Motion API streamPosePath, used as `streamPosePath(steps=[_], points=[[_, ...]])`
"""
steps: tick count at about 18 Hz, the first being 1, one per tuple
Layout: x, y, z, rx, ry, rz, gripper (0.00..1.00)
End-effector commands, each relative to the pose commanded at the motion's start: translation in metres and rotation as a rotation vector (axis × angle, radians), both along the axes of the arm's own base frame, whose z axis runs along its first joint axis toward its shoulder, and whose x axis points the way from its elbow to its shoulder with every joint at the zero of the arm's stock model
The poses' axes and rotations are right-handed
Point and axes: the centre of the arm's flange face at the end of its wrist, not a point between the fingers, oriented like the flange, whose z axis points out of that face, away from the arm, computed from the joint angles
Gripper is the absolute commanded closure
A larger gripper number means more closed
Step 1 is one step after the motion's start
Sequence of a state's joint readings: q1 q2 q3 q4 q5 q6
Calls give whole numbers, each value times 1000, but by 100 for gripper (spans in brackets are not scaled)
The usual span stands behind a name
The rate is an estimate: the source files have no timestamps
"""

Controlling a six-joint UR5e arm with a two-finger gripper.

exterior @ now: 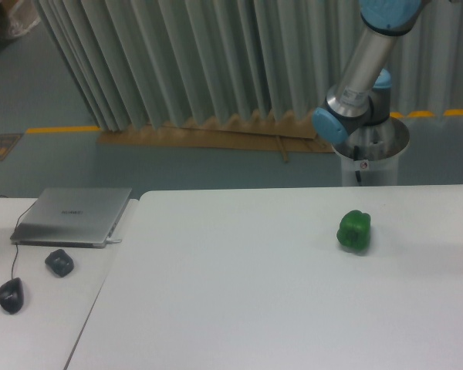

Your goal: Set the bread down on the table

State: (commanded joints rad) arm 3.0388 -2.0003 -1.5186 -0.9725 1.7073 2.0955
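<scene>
The wide white table [239, 301] fills the lower part of the camera view. The bread is out of view. Only the arm's base and lower links [359, 77] show, rising from behind the table at the upper right and leaving the frame at the top. The gripper itself lies outside the frame.
A glossy green bell pepper [354, 230] sits on the table at the right. To the left stands a smaller white desk [38, 324] with a closed laptop [73, 216], a dark mouse [10, 295] and another dark object [59, 262]. A pleated curtain [185, 62] hangs behind.
</scene>
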Motion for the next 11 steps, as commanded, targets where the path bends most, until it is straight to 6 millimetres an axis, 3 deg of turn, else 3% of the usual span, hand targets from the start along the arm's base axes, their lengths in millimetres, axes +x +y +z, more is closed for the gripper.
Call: streamPosePath(steps=[11], points=[[1,19,-24,4,-31,10,0]])
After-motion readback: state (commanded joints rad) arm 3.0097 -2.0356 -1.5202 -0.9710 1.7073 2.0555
